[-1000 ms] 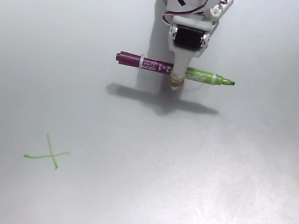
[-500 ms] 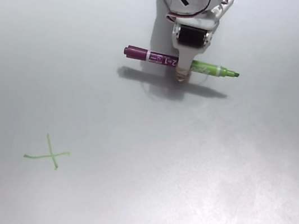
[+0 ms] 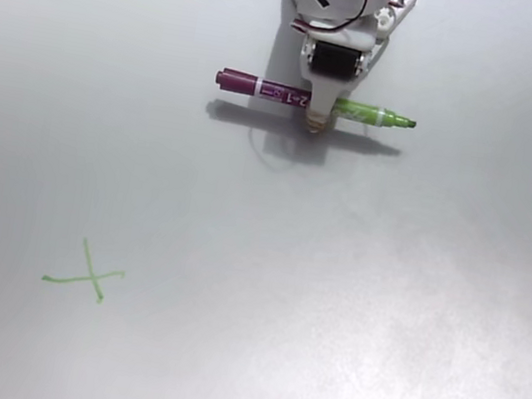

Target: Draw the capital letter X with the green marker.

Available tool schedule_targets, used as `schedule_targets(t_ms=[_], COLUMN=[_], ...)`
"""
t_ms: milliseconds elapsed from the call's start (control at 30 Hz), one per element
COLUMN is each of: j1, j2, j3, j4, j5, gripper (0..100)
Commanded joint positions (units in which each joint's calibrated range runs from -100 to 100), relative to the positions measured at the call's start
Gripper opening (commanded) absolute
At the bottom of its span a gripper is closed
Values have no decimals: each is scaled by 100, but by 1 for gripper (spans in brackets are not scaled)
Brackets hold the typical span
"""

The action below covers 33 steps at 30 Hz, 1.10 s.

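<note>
The green marker (image 3: 293, 95) is half magenta, half light green (white label); the capital letter X (image 3: 87, 275) light green.

Marker (image 3: 293, 95), magenta half left, green half and tip right, roughly level near top centre, clamped mid-body by jaws; X (image 3: 85, 276), thin tilted green cross, low left, well apart.

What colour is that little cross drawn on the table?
Light green: the cross shows in the fixed view, lower left.
</note>
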Motion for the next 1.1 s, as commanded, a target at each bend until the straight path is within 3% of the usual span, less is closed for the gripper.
schedule_targets(t_ms=[0,200,467,833,1067], j1=[53,291,358,110,120], j2=[69,61,37,22,22], j3=[34,205,214,223,223], j4=[226,618,1035,1084,1076], j5=[59,337,308,-254,-254], gripper=[1,1,1,1,1])
